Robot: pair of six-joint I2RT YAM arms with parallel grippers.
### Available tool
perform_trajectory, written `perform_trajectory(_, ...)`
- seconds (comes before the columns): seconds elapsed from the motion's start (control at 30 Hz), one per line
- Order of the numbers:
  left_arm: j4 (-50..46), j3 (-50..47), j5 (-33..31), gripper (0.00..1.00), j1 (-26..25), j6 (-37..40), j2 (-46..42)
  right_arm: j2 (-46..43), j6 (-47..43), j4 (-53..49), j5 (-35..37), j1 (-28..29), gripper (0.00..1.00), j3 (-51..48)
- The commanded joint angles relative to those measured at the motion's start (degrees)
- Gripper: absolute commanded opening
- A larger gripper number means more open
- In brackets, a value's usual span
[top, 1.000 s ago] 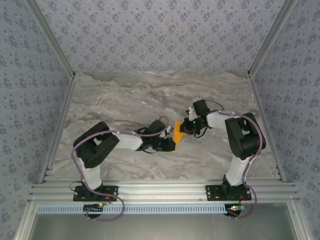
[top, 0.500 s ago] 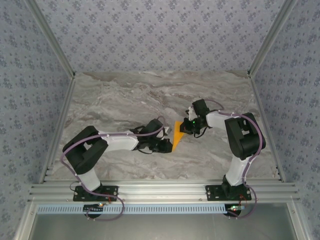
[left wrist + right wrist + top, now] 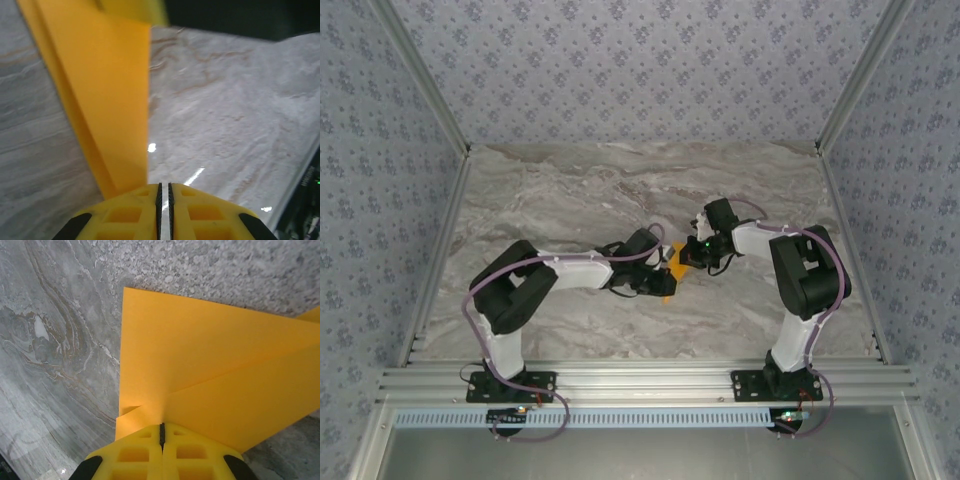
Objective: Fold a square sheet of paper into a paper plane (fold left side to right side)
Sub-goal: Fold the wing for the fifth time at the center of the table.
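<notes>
The orange-yellow sheet of paper (image 3: 673,268) lies folded mid-table between the two grippers, a narrow creased shape. In the left wrist view the paper (image 3: 110,90) runs away from the fingers, just left of them. My left gripper (image 3: 164,187) has its jaws a thin slit apart, with bare table showing through and nothing between them. From above, the left gripper (image 3: 662,283) sits at the paper's near-left edge. My right gripper (image 3: 162,426) is shut, its tips resting on the paper (image 3: 200,355) where a crease meets them. The right gripper (image 3: 688,257) is at the paper's far-right end.
The marble table (image 3: 570,200) stretches bare behind and to the left of the arms. Aluminium rails (image 3: 640,380) run along the near edge, and patterned walls close in both sides and the back.
The left arm drew its elbow back in and its gripper slid up and right over the paper, so less orange shows. Its jaws parted slightly. The right arm stayed put.
</notes>
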Motion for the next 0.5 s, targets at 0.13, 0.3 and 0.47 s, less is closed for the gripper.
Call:
perform_trajectory(0.13,1.4,-4.2,-0.7,0.12,0.2,-1.2,0.8,-2.8,-0.3,2.1,1.8,0.0,0.01,-1.5)
perform_trajectory(0.3,4.0,-7.0,-0.9,0.09,-0.1,-2.5,1.1,-8.5,-1.5,0.8,2.9,-0.1,0.01,-2.2)
perform_trajectory(0.47,4.4,-7.3,-1.4,0.09,-0.4,-2.9,1.3,-15.3,-0.7,0.5,3.2,0.6,0.01,-6.7)
